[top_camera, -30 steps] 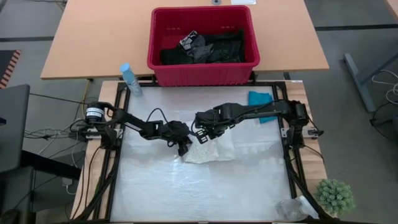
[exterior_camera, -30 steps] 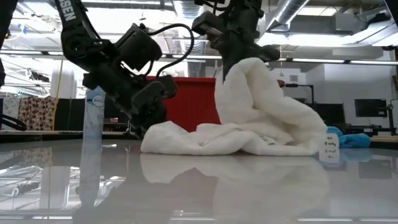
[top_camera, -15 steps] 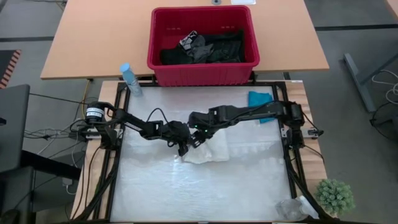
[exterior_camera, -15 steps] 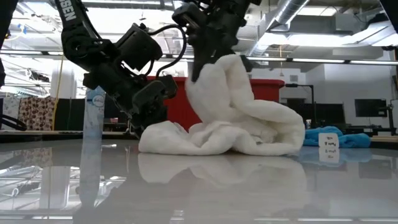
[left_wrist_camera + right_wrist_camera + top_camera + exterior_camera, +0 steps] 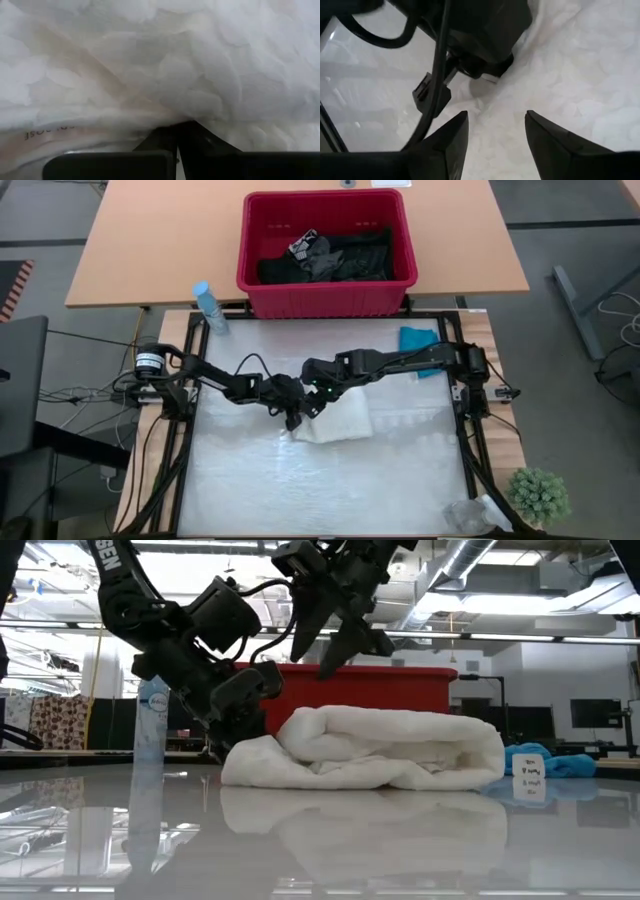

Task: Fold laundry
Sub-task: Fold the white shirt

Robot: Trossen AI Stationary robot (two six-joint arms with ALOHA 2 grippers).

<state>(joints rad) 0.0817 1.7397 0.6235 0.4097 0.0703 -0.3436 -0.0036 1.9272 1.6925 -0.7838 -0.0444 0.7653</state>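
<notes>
Right fingers (image 5: 328, 648) apart — white garment (image 5: 380, 745) dropped

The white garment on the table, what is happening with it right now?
Two robot arms are folding laundry. The white lacy-textured garment lies on the table as a low, folded bundle. The left gripper is shut on its edge, low at one end, pinning it there. The right gripper hangs just above the bundle with its fingers apart, holding nothing. A small teal garment waits near the right arm's base, and dark clothes sit in the red basket on the wooden table beyond.
</notes>
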